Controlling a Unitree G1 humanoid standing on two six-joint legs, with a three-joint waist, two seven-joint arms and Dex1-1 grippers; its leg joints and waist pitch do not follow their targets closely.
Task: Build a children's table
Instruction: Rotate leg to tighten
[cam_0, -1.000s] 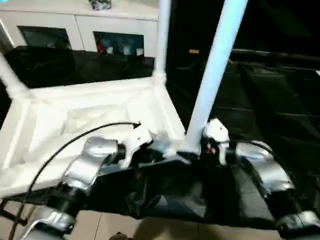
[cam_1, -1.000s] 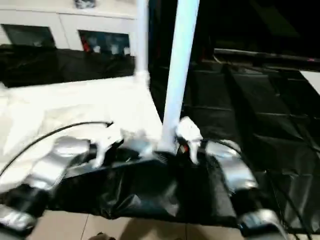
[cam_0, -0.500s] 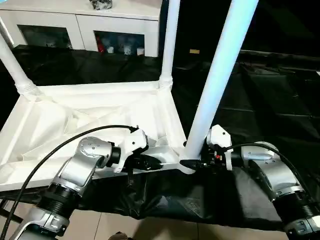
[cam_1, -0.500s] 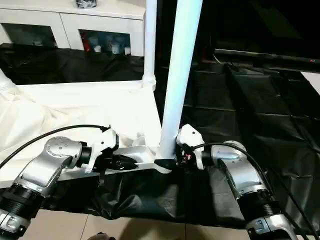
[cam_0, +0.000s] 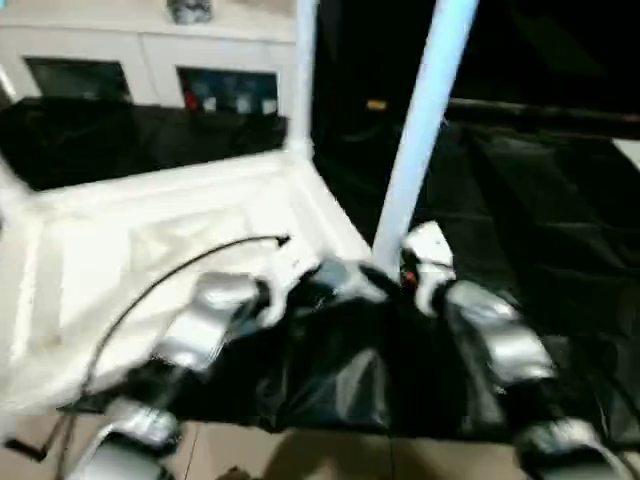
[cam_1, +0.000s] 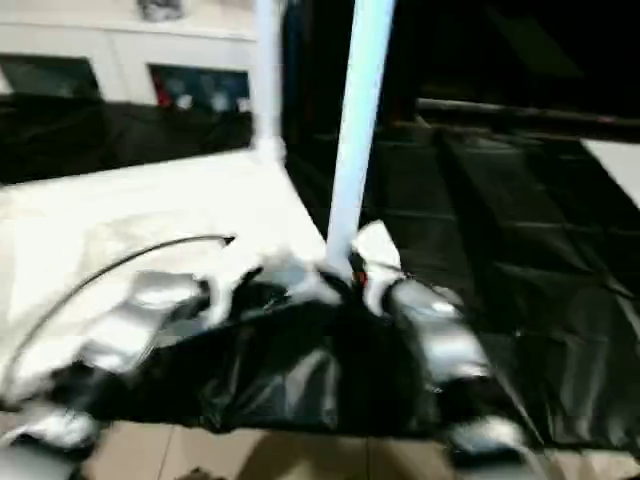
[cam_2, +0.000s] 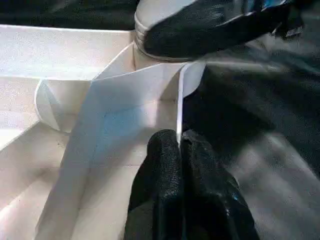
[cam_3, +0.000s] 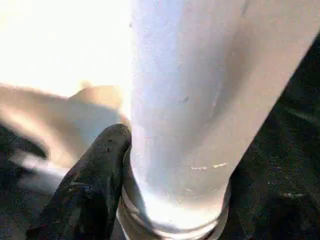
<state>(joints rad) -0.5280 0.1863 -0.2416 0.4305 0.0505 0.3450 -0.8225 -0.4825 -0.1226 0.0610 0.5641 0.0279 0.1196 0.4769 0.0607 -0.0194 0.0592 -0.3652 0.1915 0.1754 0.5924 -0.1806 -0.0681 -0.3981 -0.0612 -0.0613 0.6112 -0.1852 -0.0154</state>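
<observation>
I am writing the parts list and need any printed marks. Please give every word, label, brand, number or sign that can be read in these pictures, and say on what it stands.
No text can be read.
The small red mark on the right gripper beside the nearest leg: too blurred to read.
The coloured items behind the cabinet's glass doors: too blurred to read.
The table top: no marking shows.
</observation>
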